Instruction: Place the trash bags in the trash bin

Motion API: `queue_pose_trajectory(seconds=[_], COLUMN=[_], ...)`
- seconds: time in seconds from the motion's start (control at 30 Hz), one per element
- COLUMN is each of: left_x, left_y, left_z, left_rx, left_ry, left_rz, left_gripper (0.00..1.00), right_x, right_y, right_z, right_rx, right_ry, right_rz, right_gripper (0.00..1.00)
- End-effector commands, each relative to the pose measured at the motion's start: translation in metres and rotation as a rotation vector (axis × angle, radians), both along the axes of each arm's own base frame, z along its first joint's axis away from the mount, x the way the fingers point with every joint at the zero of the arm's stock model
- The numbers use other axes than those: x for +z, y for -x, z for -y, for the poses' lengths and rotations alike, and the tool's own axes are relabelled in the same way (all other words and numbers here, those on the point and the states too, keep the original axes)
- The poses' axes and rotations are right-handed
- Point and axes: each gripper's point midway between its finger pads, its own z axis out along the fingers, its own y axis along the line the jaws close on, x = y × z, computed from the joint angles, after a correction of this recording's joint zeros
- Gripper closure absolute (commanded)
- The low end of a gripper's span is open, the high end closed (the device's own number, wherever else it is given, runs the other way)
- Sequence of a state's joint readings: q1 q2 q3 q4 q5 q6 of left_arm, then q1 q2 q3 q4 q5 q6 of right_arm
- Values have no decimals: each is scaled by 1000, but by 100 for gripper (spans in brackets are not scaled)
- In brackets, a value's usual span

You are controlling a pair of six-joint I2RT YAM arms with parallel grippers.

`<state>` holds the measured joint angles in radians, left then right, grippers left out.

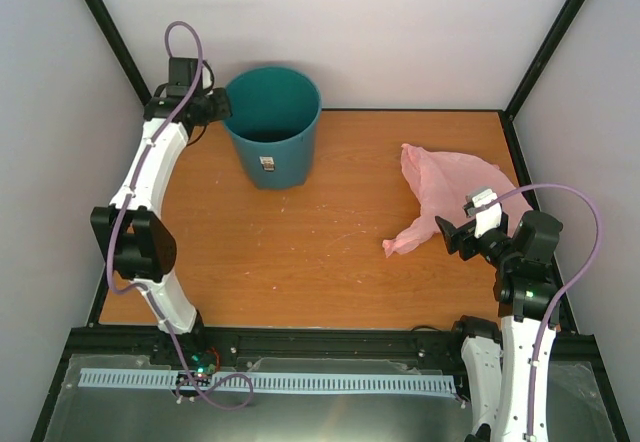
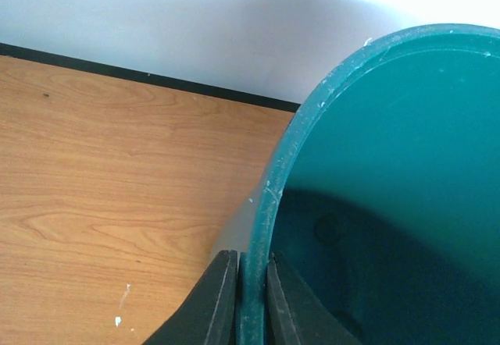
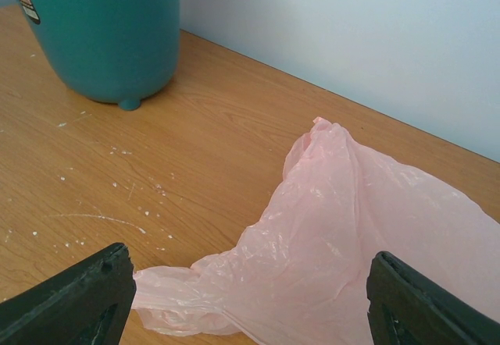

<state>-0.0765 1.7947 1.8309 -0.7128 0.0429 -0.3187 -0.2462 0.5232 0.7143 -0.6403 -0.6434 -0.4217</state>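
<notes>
The left gripper (image 2: 252, 282) pinches the rim of the trash bin (image 1: 285, 162) near the worktop's (image 1: 300, 252) far-left corner, one finger inside and one outside. Open worktop separates bin and bag. By the right edge the pink trash bag (image 1: 445, 187) lies crumpled, and the right gripper (image 1: 458, 234) hovers wide at its near tail.

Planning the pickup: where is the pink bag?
In the top view the pink bag lies on the table at right, just ahead of the open right gripper, far from the teal bin.
</notes>
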Motion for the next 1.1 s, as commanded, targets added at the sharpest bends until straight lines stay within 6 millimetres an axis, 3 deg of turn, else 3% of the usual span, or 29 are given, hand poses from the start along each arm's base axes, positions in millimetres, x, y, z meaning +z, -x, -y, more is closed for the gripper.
queue_pose_trajectory(seconds=[0.0,0.2,0.43,0.63,0.83,1.07], left_x=[34,29,13,6,15,20], left_y=[27,76,116,135,149,164], left_z=[25,54,64,87,116,120], left_rx=[-90,-188,-259,-336,-395,-411], left_ry=[33,46,102,160,144,117], left_rz=[75,56,53,44,43,0], left_gripper=[90,94,96,97,97,97], right_x=[-6,-6,-7,-9,-9,-9], right_y=[-1,-2,-3,-4,-5,-4], right_z=[0,1,1,3,3,2], right_rx=[2,-5,-4,-19,-16,-10], right_ry=[-4,-5,-6,-4,-6,-5], right_rz=[-14,-16,-22,-26,-32,-28], right_gripper=[19,19,19,18,18,18])
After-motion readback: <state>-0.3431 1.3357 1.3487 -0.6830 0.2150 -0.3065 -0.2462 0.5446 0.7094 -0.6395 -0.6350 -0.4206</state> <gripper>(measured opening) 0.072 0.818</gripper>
